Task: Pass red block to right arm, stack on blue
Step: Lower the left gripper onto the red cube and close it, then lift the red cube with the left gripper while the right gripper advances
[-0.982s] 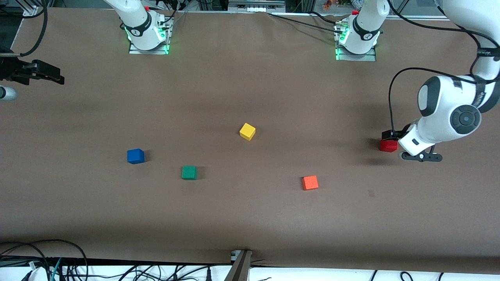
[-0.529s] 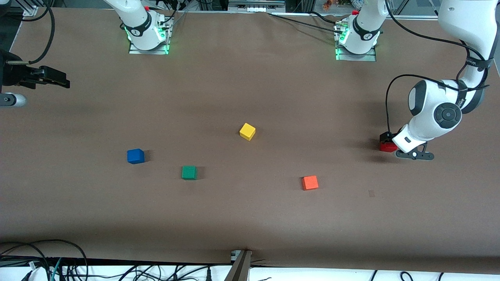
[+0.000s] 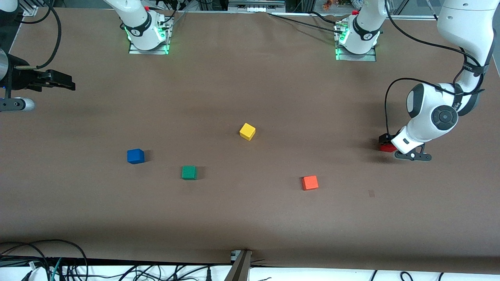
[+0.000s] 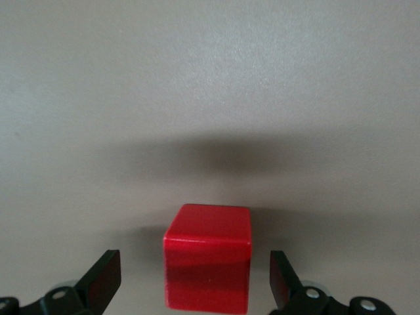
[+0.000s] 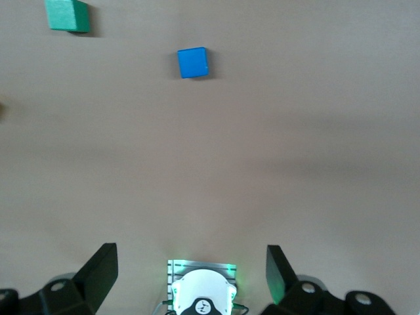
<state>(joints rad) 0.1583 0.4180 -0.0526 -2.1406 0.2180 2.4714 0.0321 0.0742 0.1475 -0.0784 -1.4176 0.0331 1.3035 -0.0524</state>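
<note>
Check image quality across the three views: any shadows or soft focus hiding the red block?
Front view: even light, the left gripper and its shadow cover most of the red block. Left wrist view: red block clear, dark shadow band on the table, fingertips slightly soft. Right wrist view: evenly lit, blue block sharp.

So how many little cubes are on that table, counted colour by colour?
Red block: 1
Orange-red cube: 1
Yellow cube: 1
Green cube: 1
Blue cube: 1
Total: 5 cubes
</note>
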